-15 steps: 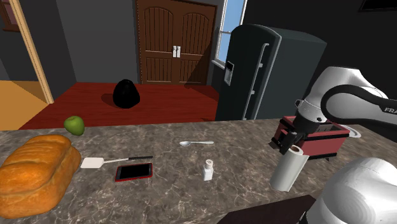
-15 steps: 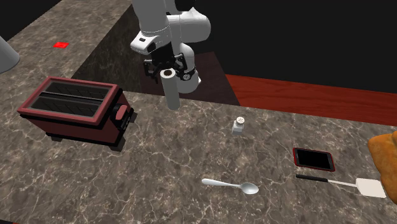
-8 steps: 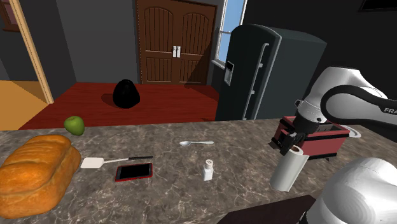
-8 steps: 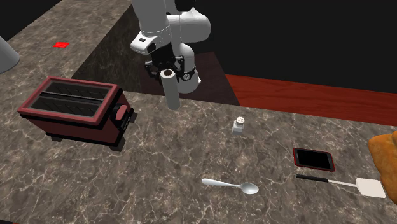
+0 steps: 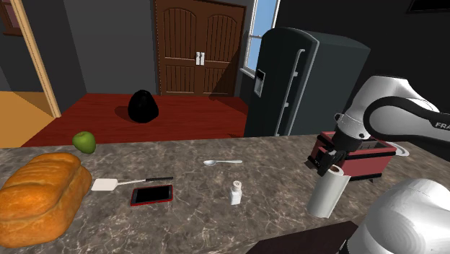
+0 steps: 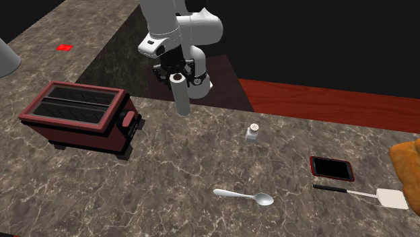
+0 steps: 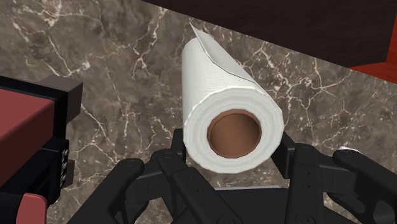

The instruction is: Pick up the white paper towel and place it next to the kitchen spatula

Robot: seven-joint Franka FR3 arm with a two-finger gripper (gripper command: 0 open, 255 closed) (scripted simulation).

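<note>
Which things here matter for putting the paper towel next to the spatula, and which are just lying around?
For the job: paper towel roll, clasped at its top by the gripper; spatula.

Lying about: toaster, shaker, spoon, phone, bread loaf, green apple.

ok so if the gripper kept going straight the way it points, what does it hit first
The paper towel roll, clasped between the fingers of the gripper and lying along its line. Beyond it is the marbled countertop, so pushing on would probably press the roll into that.
</note>
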